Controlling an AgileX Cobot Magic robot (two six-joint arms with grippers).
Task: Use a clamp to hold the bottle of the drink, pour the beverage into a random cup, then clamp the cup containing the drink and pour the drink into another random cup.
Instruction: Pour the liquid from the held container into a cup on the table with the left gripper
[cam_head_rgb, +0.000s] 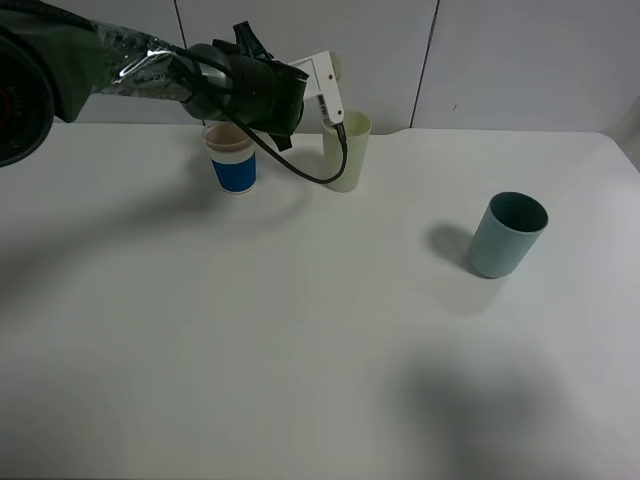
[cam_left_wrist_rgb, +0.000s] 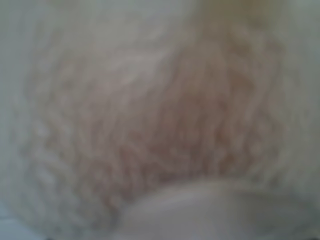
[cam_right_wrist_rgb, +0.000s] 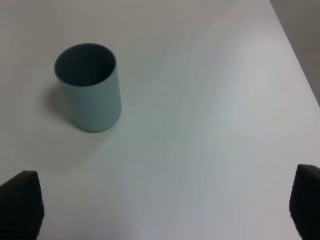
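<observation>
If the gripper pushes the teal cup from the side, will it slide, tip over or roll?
The teal cup stands upright on a smooth white table, so a low push would probably slide it. It looks empty and thin-walled, so likely light. A push near the rim might tip it; once on its side, its round body could roll.

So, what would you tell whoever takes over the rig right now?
Left gripper: shut, hidden behind its arm at the back, by the blue-and-white cup; whether it holds anything thin can't be told.
Right gripper: open, empty, over bare table near the teal cup.
Blue-and-white cup stands upright beside the yellow-green cup.
No bottle in view.
Done or left: cannot be judged; the cups' contents aren't clear.
</observation>
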